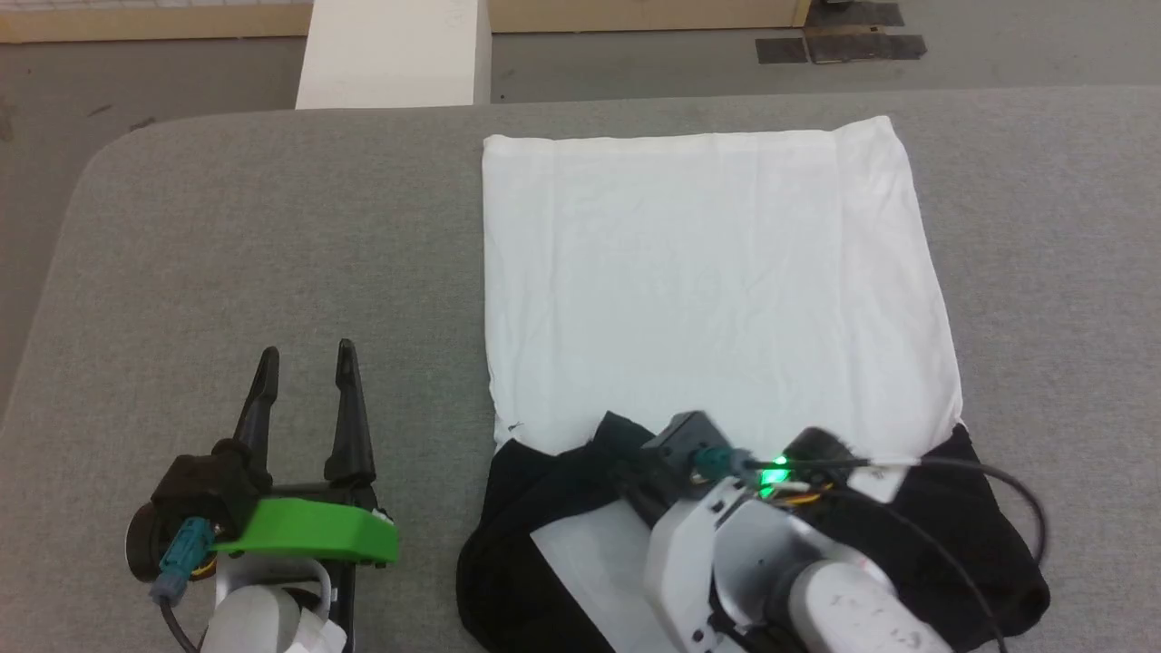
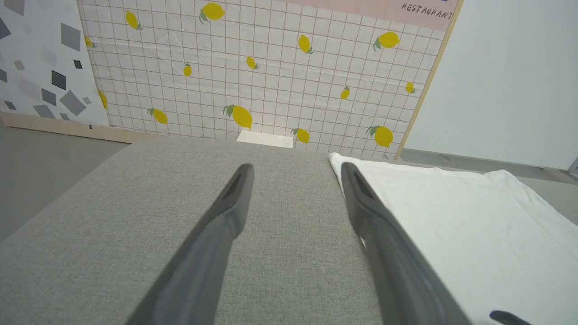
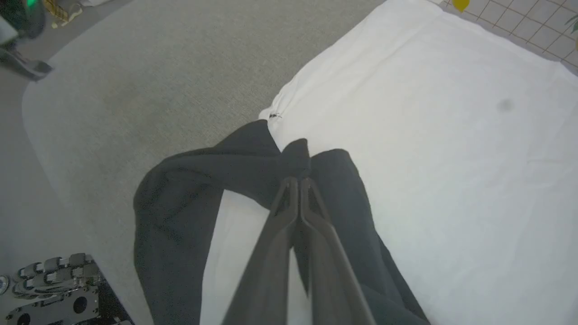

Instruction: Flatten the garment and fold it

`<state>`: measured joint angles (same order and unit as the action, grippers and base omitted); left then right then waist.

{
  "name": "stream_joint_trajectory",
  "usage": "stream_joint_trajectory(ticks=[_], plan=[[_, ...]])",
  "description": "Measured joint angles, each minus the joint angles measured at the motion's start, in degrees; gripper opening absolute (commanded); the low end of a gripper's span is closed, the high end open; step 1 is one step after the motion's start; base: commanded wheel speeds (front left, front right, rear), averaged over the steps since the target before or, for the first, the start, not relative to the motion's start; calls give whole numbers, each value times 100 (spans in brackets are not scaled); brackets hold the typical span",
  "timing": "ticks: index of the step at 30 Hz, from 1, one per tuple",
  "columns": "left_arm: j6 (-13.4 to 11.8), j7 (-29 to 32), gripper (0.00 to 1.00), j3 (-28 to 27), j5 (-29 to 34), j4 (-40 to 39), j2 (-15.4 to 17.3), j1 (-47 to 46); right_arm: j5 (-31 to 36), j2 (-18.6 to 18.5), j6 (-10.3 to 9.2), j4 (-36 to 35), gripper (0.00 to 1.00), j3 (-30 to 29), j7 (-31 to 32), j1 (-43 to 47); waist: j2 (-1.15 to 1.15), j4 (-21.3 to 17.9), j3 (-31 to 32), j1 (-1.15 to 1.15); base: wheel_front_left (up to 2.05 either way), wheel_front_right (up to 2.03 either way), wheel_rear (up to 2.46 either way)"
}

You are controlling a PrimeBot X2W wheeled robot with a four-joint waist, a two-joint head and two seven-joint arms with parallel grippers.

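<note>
The garment [image 1: 717,281] lies spread on the grey table, its plain white side up and its black sleeves [image 1: 517,517] folded in over the near end. My right gripper [image 3: 298,180] is shut on a fold of black sleeve cloth [image 3: 295,155] at the middle of that near end; in the head view its fingers are hidden under the wrist [image 1: 726,481]. Left of the garment, my left gripper [image 1: 307,358] hovers over bare table, open, nothing between its fingers [image 2: 235,194]. The garment's white edge [image 2: 447,212] lies just right of them.
The grey table [image 1: 272,227] has a rounded far-left corner, with floor beyond. A white block [image 1: 395,54] stands behind the far edge. A lemon-patterned tiled wall [image 2: 271,67] rises behind the table. There is bare cloth surface on the left half.
</note>
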<state>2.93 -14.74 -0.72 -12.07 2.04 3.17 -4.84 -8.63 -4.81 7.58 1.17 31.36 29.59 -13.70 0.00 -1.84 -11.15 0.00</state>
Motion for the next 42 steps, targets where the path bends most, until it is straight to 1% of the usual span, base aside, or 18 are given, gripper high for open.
stream_joint_trajectory(ticks=[4, 5, 7, 8, 11, 13, 15, 17, 23, 26, 29, 33, 35, 38, 42], plan=[[4, 0, 100, 40, -1, 3, -3, -11, -153, 5, 0, 740, 0, 348, 26, -101, 0, 93, -26, 0, 0, 0, 0], [4, 0, 100, 46, -1, 5, -3, -11, -223, -9, 0, 858, 12, 425, 64, -101, 0, 114, -32, 0, 0, 0, 0], [4, 0, 100, 48, -1, 13, -3, -11, -380, -52, 0, 954, 65, 556, 66, -104, 0, 139, -39, 0, 0, 0, 0], [4, 0, 100, 43, -1, 21, -3, -10, -497, -75, 0, 960, 100, 584, 66, -105, 0, 142, -33, 0, 0, 0, 0], [4, 0, 100, 30, -1, 34, -4, -4, -736, -151, 0, 821, 100, 570, -76, -106, 0, 126, 14, 0, 0, 0, 0], [7, 0, 100, 42, -1, 57, -4, 2, -900, -230, 0, 586, 100, 504, -338, -103, 0, 101, 60, 0, 0, 0, 0], [12, 0, 100, 58, 0, 65, -5, 5, -990, -289, 0, 272, 100, 255, -672, -92, 0, 63, 107, 0, 0, 0, 0], [34, 0, 100, 60, 1, 71, -9, 7, -1003, -349, 1, -26, 100, -57, -1006, -27, 0, 15, 142, 0, 0, 0, 0], [114, 0, 100, 88, 53, 129, 19, -5, -905, -437, 0, -809, 100, -1355, -2125, 481, 0, -210, 187, 0, 0, 0, 0], [181, 0, 100, 146, 55, 199, 96, -129, -744, -466, 0, -939, 100, -1994, -2557, 704, 0, -339, 157, 0, 0, 0, 0], [259, 76, 100, 225, 47, 307, 233, -516, -660, -489, 0, -935, 100, -2448, -2860, 868, 0, -451, 62, 0, 0, 0, 0], [361, 485, 100, 367, -25, 480, 547, -1283, -656, -491, 0, -824, 100, -2762, -3106, 895, 0, -576, -151, 0, 0, 0, 0], [396, 828, 100, 494, -126, 592, 777, -1780, -658, -491, 0, -737, 100, -2861, -3200, 854, 0, -652, -302, 0, 0, 0, 0], [415, 1426, 100, 727, -261, 823, 1112, -2559, -708, -475, 0, -675, 100, -2885, -3325, 649, 0, -763, -548, 0, 0, 0, 0], [426, 2314, 100, 1045, -678, 1223, 1512, -3607, -792, -419, 0, -582, 100, -2799, -3502, 256, 0, -939, -918, 1, 0, 0, 0]])
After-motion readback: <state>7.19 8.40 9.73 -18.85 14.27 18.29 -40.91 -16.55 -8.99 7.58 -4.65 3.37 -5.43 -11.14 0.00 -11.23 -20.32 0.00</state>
